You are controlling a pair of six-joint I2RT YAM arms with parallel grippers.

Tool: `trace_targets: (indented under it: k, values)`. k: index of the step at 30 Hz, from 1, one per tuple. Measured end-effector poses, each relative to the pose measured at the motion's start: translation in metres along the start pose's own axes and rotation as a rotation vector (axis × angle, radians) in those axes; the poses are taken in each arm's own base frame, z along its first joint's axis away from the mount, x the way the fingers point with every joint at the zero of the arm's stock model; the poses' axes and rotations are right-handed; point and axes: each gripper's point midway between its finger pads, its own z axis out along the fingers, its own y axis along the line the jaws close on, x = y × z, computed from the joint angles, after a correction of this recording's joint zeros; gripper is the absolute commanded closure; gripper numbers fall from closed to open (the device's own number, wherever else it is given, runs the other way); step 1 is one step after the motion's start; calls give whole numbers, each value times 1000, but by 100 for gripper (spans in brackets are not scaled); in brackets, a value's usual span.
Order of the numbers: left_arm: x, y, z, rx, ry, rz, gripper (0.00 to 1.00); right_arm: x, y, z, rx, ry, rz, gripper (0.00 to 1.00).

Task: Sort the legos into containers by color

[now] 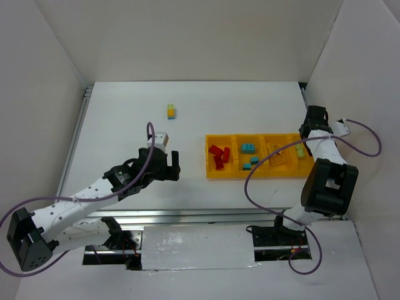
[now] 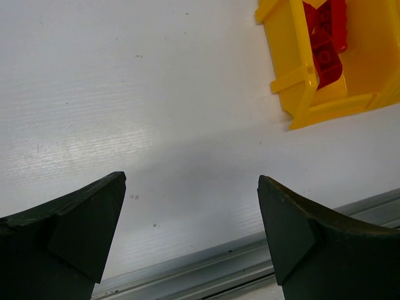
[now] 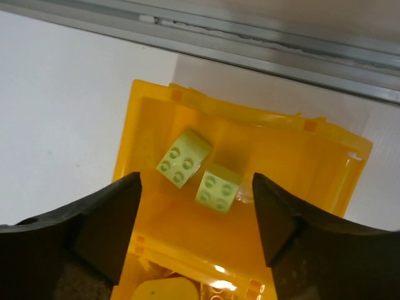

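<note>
Tray [image 1: 209, 169] right of centre, bricks [image 1: 249, 149] in its compartments; lone stack [image 1: 171, 112] well apart, behind-left, on table [image 1: 119, 119]

1. A white table [image 1: 125, 112] fills the middle of the scene, its surface matte and faintly ribbed.
2. Plain white walls enclose it: a back wall [image 1: 200, 37], a left wall [image 1: 31, 94] and a right wall [image 1: 369, 75].
3. Aluminium rails [image 1: 187, 217] run along the table's near and left edges.
4. A crinkled silvery sheet [image 1: 194, 247] lies just below the near rail.
5. The light is soft and even, leaving a pale sheen on the tabletop.
</note>
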Motion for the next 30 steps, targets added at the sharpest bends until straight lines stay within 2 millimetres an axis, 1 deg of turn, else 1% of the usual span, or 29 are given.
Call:
trace_targets:
  k: [1, 2, 5, 7, 8, 9, 11, 13, 15, 17, 19, 21, 26, 30]
  values:
    - [1, 1, 1, -9, 2, -2, 1, -1, 1, -2, -7, 0, 2, 16]
    - [1, 3, 3, -25, 6, -13, 1, -4, 2, -5, -18, -3, 7, 3]
    - [-6, 11, 9, -78, 10, -41, 1, -14, 10, -23, -76, -16, 26, 0]
    - [-20, 22, 19, -127, 5, -88, 1, -18, 18, -43, -145, -26, 33, 0]
    - [-29, 31, 24, -159, -1, -114, 0, -17, 24, -57, -193, -28, 22, 0]
    - [-39, 41, 30, -190, -9, -141, 1, -13, 32, -76, -262, -26, 5, 0]
    - [-56, 60, 41, -253, -21, -183, 0, 5, 52, -120, -430, -1, -48, 0]
    - [-75, 77, 54, -307, -32, -221, 0, 27, 69, -172, -641, 41, -115, 0]
    - [-93, 91, 71, -341, -38, -249, 1, 46, 74, -215, -819, 87, -168, 0]
    - [-107, 101, 93, -356, -37, -244, 1, 61, 69, -246, -961, 129, -214, 0]
    - [-119, 108, 118, -359, -33, -217, 0, 74, 60, -264, -1055, 169, -256, 0]
    - [-129, 107, 144, -337, -28, -177, 0, 88, 52, -277, -1129, 214, -297, 0]
    - [-143, 100, 209, -287, -4, -52, 0, 122, 30, -290, -1235, 335, -391, 0]
    - [-164, 102, 258, -306, -22, 12, 0, 140, 16, -296, -1294, 405, -444, 0]
